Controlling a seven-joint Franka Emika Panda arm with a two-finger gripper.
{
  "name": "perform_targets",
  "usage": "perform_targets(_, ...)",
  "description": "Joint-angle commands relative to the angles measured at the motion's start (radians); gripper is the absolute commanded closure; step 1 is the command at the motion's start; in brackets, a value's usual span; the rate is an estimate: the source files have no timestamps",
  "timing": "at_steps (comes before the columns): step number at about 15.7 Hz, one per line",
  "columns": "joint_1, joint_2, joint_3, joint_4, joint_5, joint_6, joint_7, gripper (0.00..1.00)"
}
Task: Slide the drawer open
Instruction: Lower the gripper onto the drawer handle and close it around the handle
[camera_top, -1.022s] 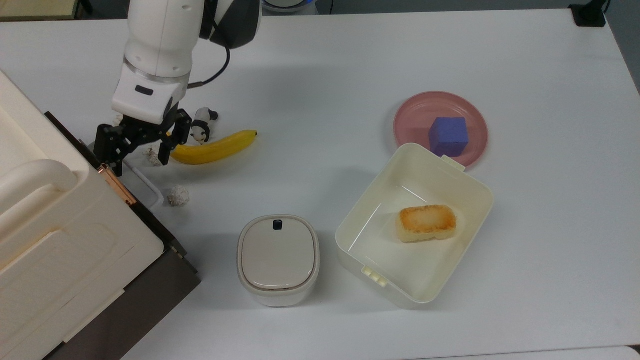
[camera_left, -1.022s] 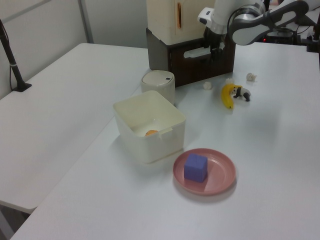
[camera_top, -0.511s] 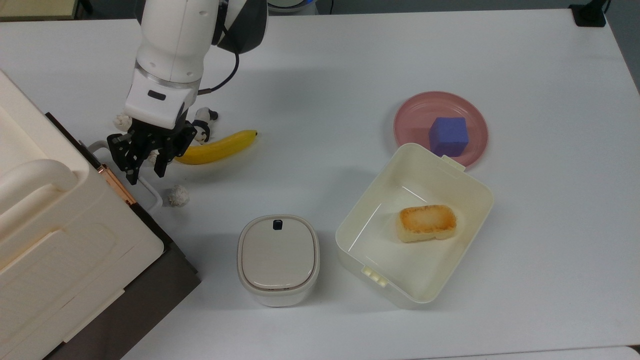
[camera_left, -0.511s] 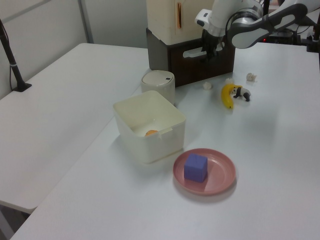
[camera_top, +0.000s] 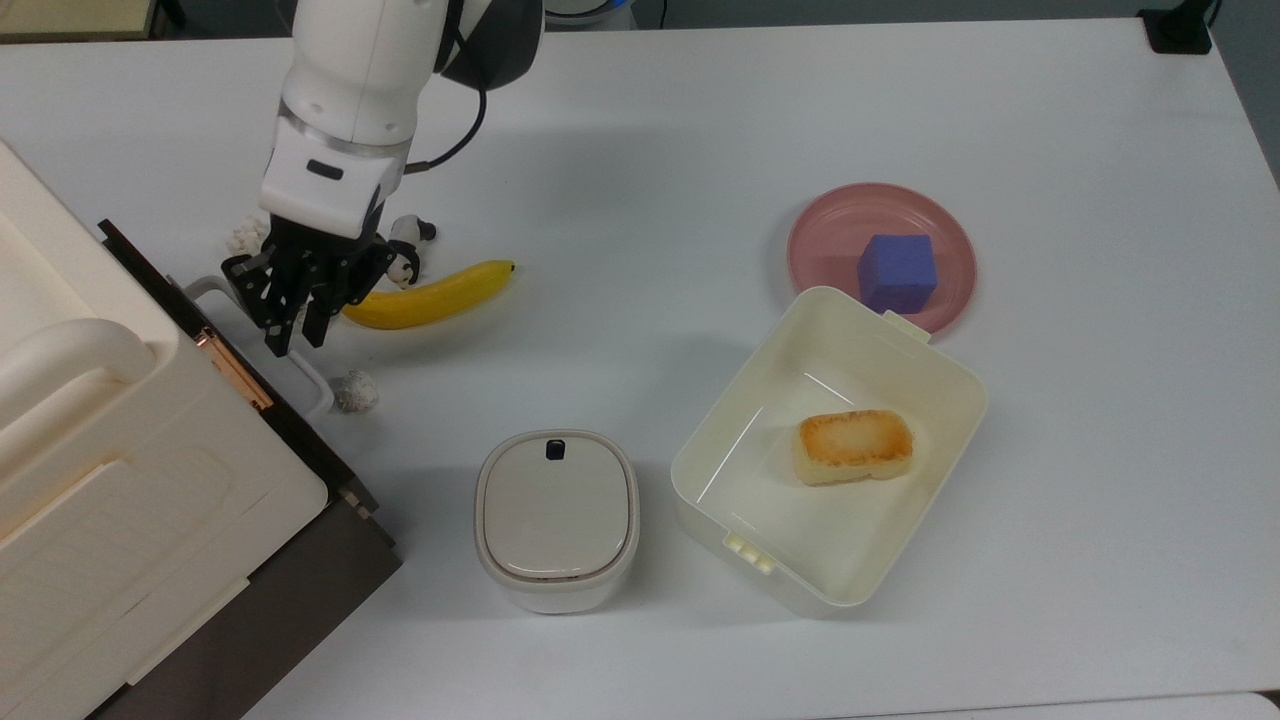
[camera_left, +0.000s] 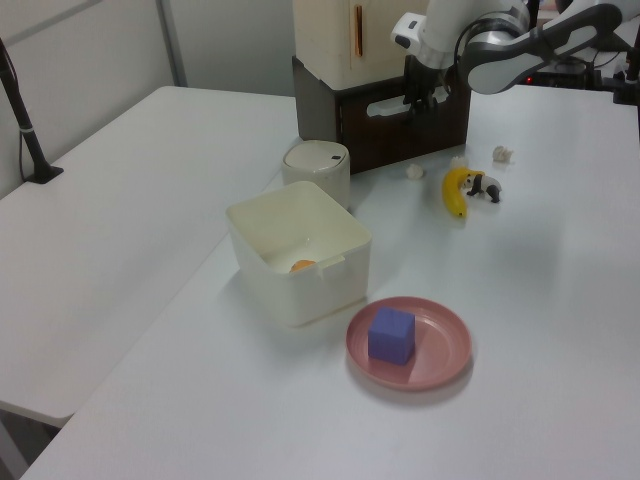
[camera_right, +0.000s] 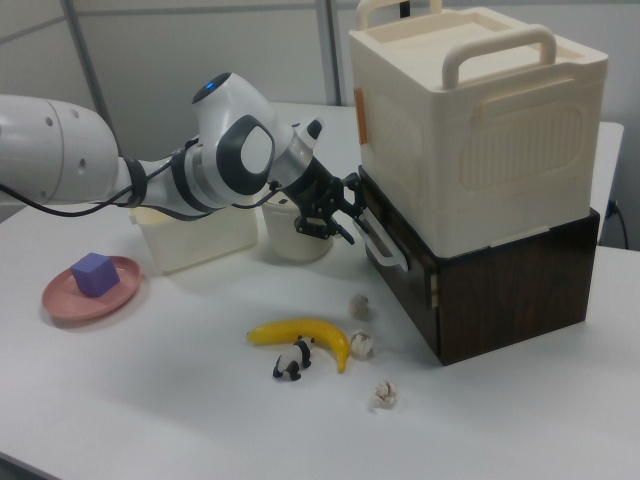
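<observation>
The drawer (camera_top: 297, 437) is the dark brown front of the cabinet at the top view's left, and it sits flush with the cabinet. Its white loop handle (camera_top: 312, 385) sticks out over the table. My gripper (camera_top: 290, 335) points down at the handle, black fingers drawn close around the bar. In the left view the gripper (camera_left: 417, 96) hangs in front of the drawer (camera_left: 400, 128), at the handle (camera_left: 386, 107). The right view has the gripper (camera_right: 349, 222) at the upper end of the handle (camera_right: 386, 246) on the drawer (camera_right: 405, 287).
A cream case (camera_top: 100, 460) with a copper latch sits on the cabinet. A banana (camera_top: 430, 297), a panda toy (camera_top: 405, 250) and small white balls (camera_top: 355, 390) lie beside the gripper. Further right are a lidded canister (camera_top: 556, 515), an open cream box (camera_top: 705, 445) and a pink plate (camera_top: 830, 225) with a purple cube.
The fingers stood wide apart near the handle's far end. The gripper has since barely moved, but its fingers have drawn together around the bar. The drawer front has not visibly moved.
</observation>
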Motion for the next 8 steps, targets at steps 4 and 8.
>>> perform_targets(4,0.016,-0.072,-0.005,-0.101,-0.061,0.018,0.029,0.74)
perform_targets(8,0.006,-0.065,-0.005,-0.101,-0.065,0.021,0.034,0.74)
